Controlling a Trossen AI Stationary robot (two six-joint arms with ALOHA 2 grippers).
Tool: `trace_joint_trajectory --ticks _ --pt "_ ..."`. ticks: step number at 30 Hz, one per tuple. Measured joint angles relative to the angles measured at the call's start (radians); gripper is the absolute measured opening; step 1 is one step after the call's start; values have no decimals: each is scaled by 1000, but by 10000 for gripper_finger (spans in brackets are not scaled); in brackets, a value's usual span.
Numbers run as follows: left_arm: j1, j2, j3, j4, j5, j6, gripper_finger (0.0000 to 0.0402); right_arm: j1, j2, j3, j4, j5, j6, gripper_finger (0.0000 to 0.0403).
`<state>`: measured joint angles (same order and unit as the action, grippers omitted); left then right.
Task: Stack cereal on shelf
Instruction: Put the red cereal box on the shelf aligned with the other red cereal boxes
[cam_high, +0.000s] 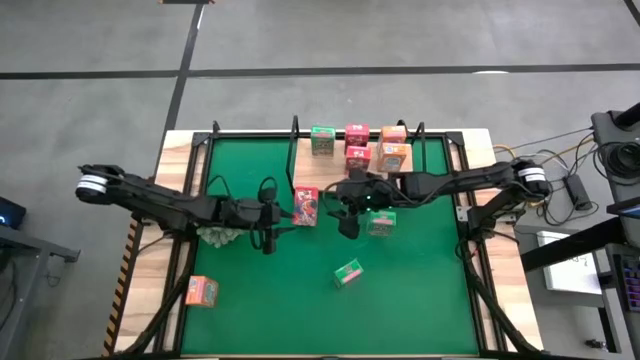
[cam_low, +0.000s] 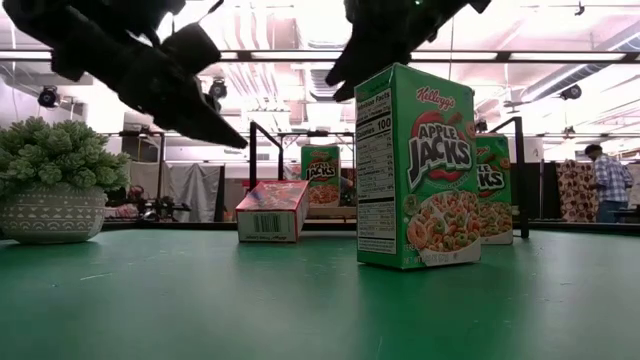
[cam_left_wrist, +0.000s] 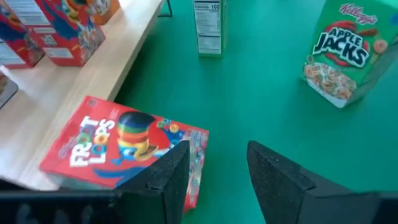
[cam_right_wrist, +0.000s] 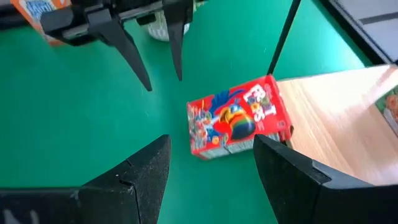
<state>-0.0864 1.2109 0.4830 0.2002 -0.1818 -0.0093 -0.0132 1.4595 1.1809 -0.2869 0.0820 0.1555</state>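
The shelf (cam_high: 340, 180) is a light wooden board at the table's far side. On it stand one green box (cam_high: 322, 140), two pink-red boxes (cam_high: 357, 146) and two orange boxes (cam_high: 393, 146). A third pink-red box (cam_high: 306, 206) (cam_left_wrist: 124, 146) (cam_right_wrist: 236, 118) lies flat at the board's near-left corner, partly on the board, partly on the mat. My left gripper (cam_high: 268, 238) (cam_left_wrist: 217, 149) hovers open just left of it. My right gripper (cam_high: 347, 226) (cam_right_wrist: 211, 146) hovers open just right of it. A green box (cam_high: 380, 223) (cam_low: 415, 165) stands beside the right gripper.
Another green box (cam_high: 348, 272) stands on the green mat (cam_high: 420, 300) toward the near edge, and an orange box (cam_high: 202, 291) lies at the near-left corner. A potted spiky plant (cam_high: 215, 235) (cam_low: 55, 180) sits under the left arm. Black wire uprights (cam_high: 296, 130) flank the shelf.
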Motion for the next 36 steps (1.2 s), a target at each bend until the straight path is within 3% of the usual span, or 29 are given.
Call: trace_joint_trajectory --ticks 8,15,36 --pt "1 110 -14 99 -31 20 108 -4 28 11 17 104 3 219" --pt "2 162 -18 114 -44 27 79 -13 50 8 46 124 1 219" --pt "3 258 -34 148 -74 0 76 -25 70 6 90 130 -45 219"
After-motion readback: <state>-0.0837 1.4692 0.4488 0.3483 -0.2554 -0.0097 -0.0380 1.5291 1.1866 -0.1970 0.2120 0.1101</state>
